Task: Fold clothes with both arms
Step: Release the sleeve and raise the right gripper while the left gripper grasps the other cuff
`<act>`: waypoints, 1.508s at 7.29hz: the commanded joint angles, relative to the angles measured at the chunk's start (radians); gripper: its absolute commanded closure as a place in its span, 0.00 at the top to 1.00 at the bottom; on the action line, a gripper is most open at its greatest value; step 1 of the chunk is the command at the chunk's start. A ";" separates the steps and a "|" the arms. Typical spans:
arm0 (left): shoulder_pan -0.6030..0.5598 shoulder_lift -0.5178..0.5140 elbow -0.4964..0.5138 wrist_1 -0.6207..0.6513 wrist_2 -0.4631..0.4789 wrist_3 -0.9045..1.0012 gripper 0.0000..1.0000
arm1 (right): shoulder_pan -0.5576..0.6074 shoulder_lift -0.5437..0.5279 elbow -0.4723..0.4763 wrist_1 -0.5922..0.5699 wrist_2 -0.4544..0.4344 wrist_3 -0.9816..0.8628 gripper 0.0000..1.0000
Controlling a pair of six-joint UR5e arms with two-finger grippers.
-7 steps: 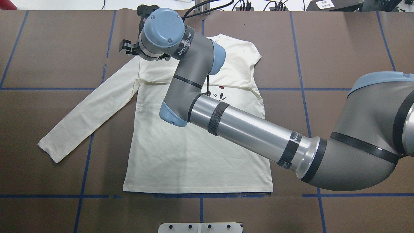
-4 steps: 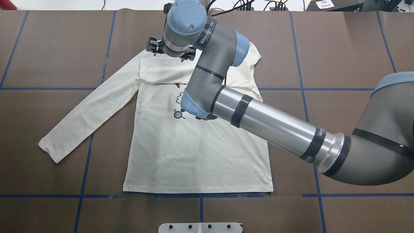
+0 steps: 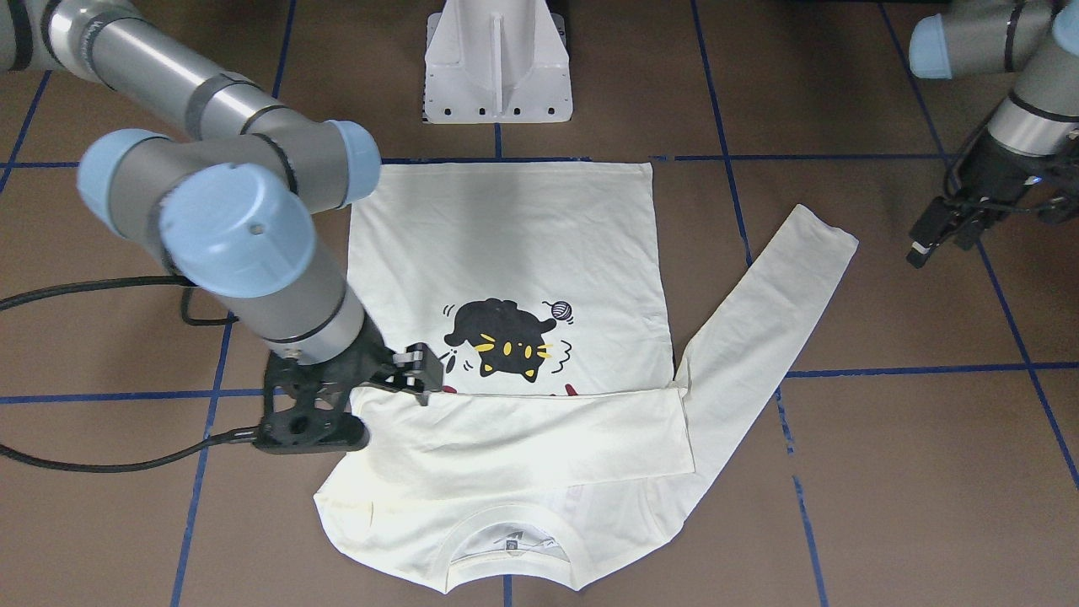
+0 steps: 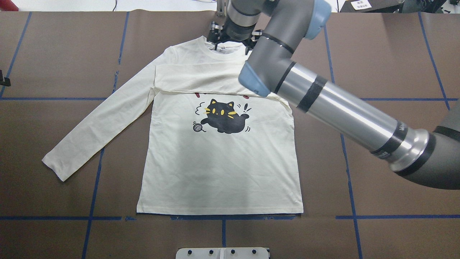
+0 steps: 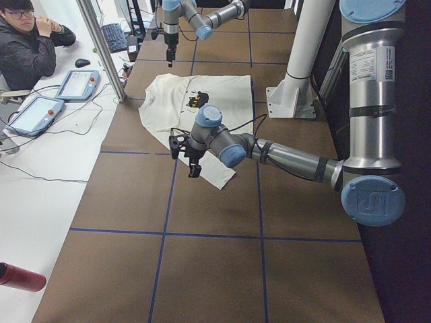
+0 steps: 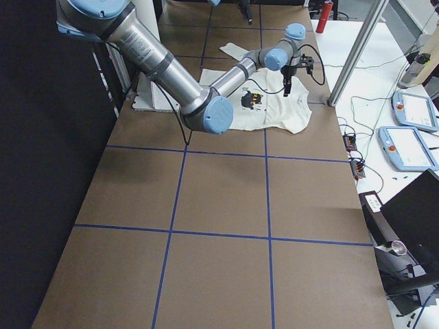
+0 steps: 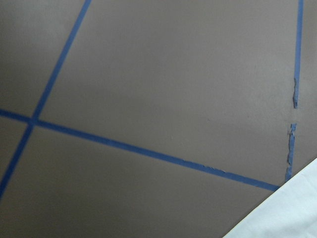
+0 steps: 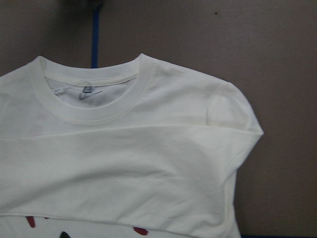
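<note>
Shirt [image 4: 219,169] is light, limp cotton flat on the worktop [image 4: 377,54], probably best pinched at the spread sleeve's cuff [image 4: 57,165]; my right end effector [image 3: 417,371] holds nothing, and both it and my left end effector [image 3: 927,236] are released.

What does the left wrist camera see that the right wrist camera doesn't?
Only the left wrist view shows blue tape lines crossing on the brown table, with just a sliver of the T-shirt in one corner. Only the right wrist view shows the collar, neck label and a sleeve folded across the chest. Both show cream fabric, table and tape.
</note>
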State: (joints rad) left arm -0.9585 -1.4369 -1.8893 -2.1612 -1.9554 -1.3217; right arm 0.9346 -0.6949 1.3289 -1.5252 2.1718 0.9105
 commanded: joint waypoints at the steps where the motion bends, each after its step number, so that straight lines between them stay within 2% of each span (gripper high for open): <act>1: 0.279 0.046 -0.004 -0.058 0.172 -0.338 1.00 | 0.094 -0.109 0.069 -0.072 0.058 -0.164 1.00; 3: 0.358 0.053 -0.002 -0.052 0.197 -0.408 0.99 | 0.102 -0.115 0.075 -0.072 0.066 -0.174 1.00; 11: 0.369 0.096 0.030 -0.049 0.201 -0.401 0.93 | 0.092 -0.120 0.101 -0.069 0.060 -0.165 1.00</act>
State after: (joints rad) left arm -0.5927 -1.3419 -1.8629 -2.2110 -1.7547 -1.7219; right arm 1.0271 -0.8135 1.4284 -1.5951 2.2322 0.7451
